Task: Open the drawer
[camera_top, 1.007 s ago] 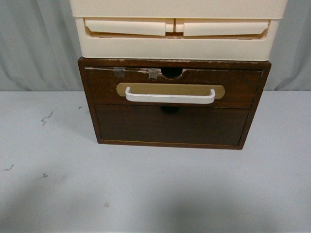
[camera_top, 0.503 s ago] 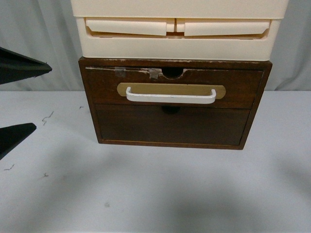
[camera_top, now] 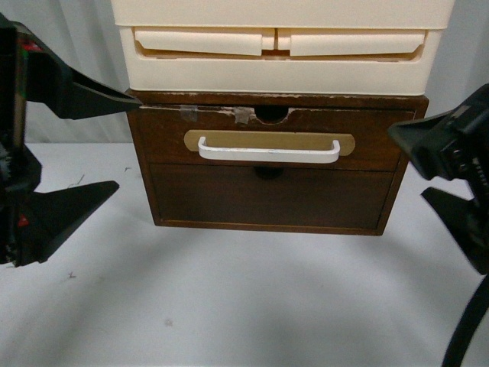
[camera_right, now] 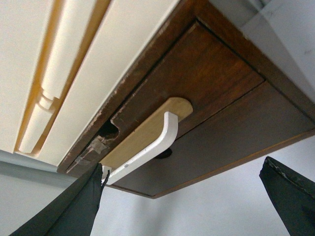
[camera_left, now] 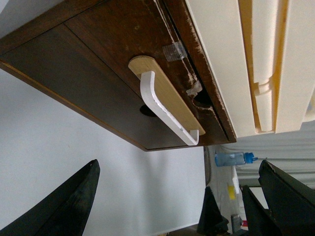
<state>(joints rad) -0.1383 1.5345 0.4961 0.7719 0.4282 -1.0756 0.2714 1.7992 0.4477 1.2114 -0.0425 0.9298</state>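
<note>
Soft, dim light leaves faint shadows on the table (camera_top: 252, 306), and all views look slightly grainy.

No readable text, label, brand or number on anything visible.

My left hand (camera_top: 130, 143) and right hand (camera_top: 406, 162) are both matte black. The drawer (camera_top: 164, 138) is dark brown wood, and its top edge is chipped pale. The tape scraps (camera_top: 188, 113) there look greyish and clear. Its handle (camera_top: 269, 157) is white, on a tan oval plate (camera_top: 267, 139). The panel (camera_top: 267, 199) below is plain dark brown. The plastic drawers (camera_top: 275, 75) above are cream. The tabletop (camera_top: 244, 306) is pale grey-white with a few dark specks, and the curtain (camera_top: 467, 46) is light grey. From my left wrist I see a blue-tinted bottle (camera_left: 234, 159).
</note>
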